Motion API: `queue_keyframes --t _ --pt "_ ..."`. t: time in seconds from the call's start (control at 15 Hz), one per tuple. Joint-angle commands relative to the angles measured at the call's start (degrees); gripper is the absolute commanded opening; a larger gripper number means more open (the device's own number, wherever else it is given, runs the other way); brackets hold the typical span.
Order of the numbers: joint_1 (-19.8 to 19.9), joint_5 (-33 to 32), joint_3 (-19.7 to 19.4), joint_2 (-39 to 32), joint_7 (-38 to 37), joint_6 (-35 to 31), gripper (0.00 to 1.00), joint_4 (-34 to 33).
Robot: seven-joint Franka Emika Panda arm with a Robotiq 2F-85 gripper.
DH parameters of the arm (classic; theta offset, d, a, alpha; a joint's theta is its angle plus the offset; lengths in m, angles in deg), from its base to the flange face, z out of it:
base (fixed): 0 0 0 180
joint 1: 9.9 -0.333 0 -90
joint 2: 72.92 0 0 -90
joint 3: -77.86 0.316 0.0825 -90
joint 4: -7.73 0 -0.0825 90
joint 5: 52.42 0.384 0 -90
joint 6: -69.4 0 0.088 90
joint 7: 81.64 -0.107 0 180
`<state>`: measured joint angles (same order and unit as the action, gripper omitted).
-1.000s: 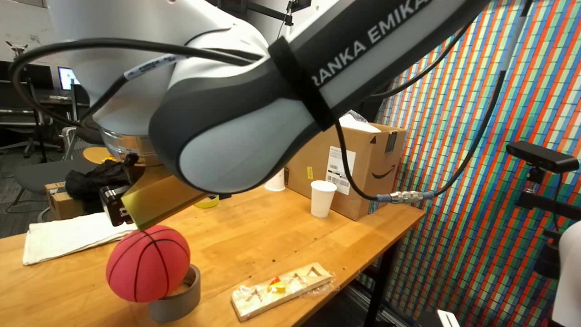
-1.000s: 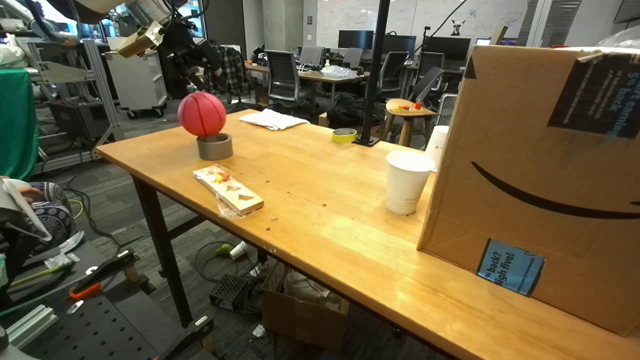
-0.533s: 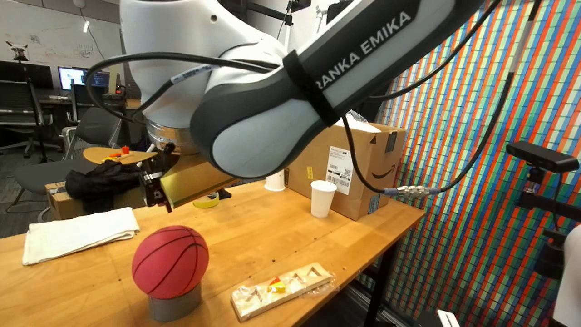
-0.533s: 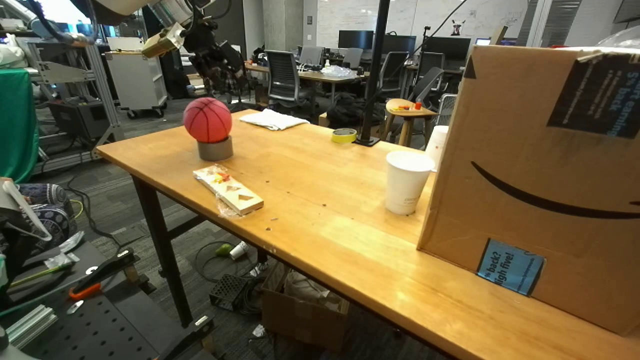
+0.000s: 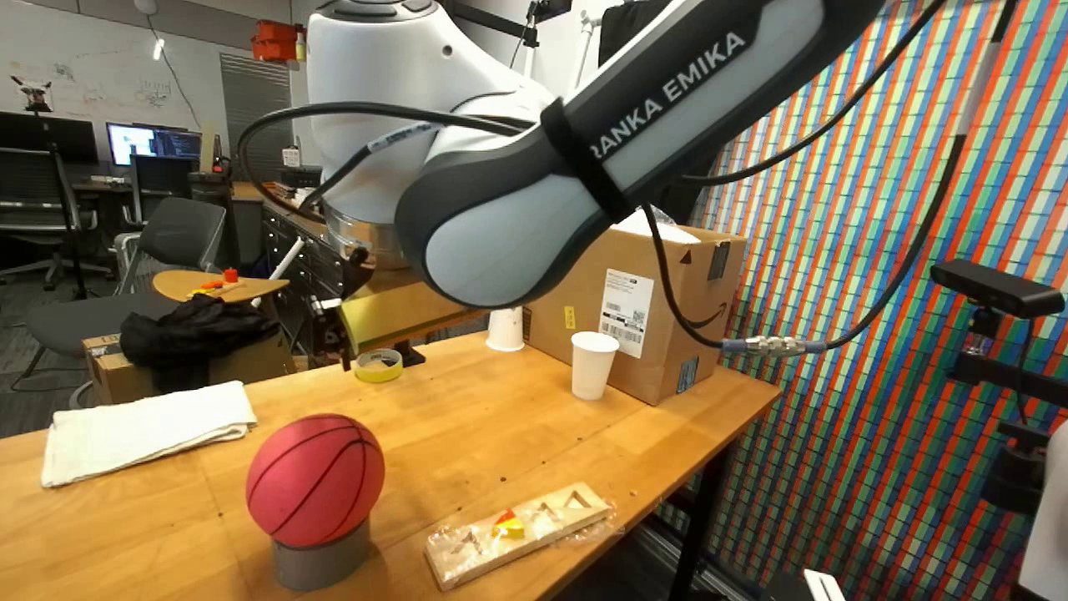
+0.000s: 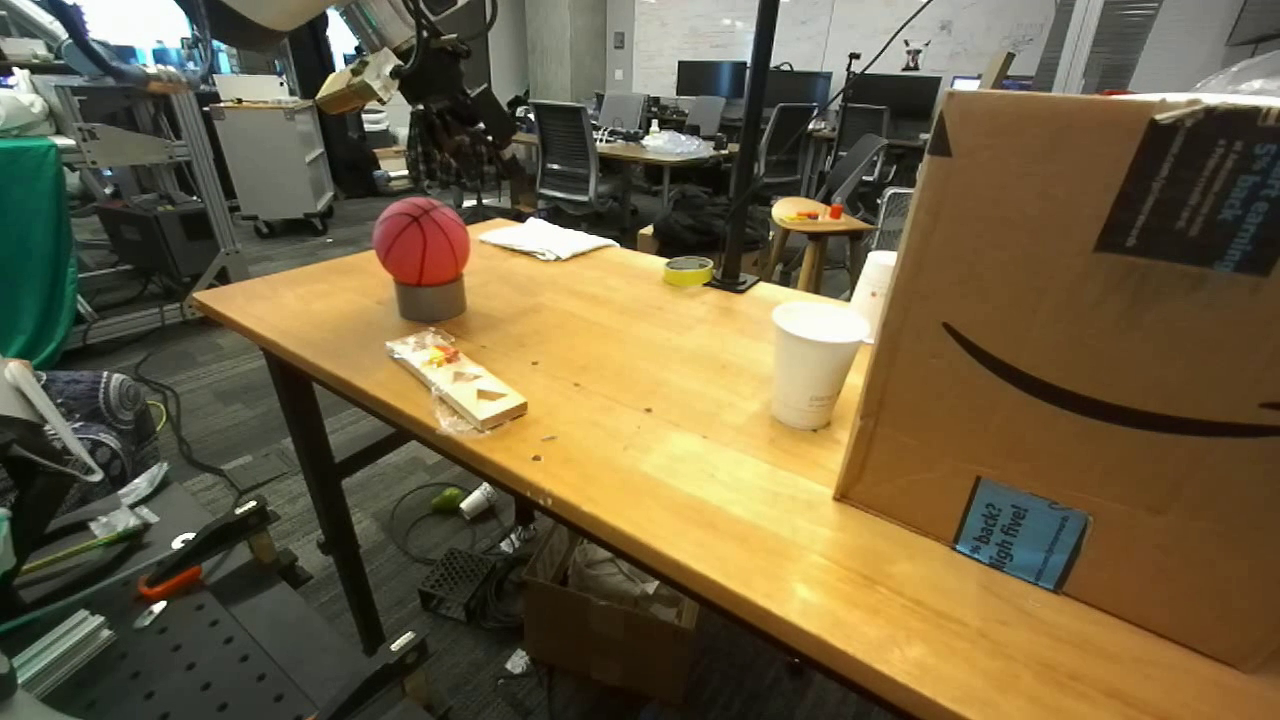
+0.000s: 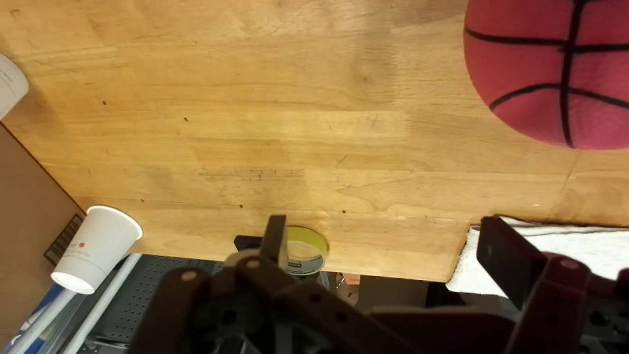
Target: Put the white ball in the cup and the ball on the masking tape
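Note:
The ball (image 5: 317, 480), red with dark seams, rests on top of the masking tape (image 5: 324, 561), a grey-tan roll lying flat on the table. In an exterior view, the ball (image 6: 422, 240) covers the hollow of the masking tape (image 6: 432, 298). My gripper (image 7: 381, 228) is open and empty, in the air above the table and apart from the ball (image 7: 550, 73), which fills the upper right of the wrist view. The cup (image 5: 594, 366) stands upright beside the cardboard box, and part of the cup (image 7: 11, 86) shows at the wrist view's left edge. The white ball is hidden or out of view.
A second white container (image 5: 505, 330), wider at its base, stands by the cardboard box (image 5: 651, 300). Near the far edge lies a yellow tape roll (image 5: 378, 366) by a black pole (image 6: 750, 150). A white cloth (image 5: 150, 430) and a wooden puzzle board (image 5: 517, 534) lie on the table.
The ball, tilted over one side of the tape a second ago, has settled onto it. My arm has moved rightward in both exterior views, away from the ball. The jaws stay open.

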<state>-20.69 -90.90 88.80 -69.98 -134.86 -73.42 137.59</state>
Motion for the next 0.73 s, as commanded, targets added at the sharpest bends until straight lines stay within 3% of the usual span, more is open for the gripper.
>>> queue_keyframes --t 0.0,0.07,0.2,0.67 --pt "0.73 8.71 -0.63 3.84 5.79 -2.69 1.00 2.81" --pt "0.98 4.22 0.31 0.72 2.06 -0.71 1.00 0.54" --pt "1.25 7.13 0.34 1.59 4.14 -0.96 1.00 1.10" --pt "1.36 7.68 0.43 2.08 4.39 -1.29 1.00 1.63"
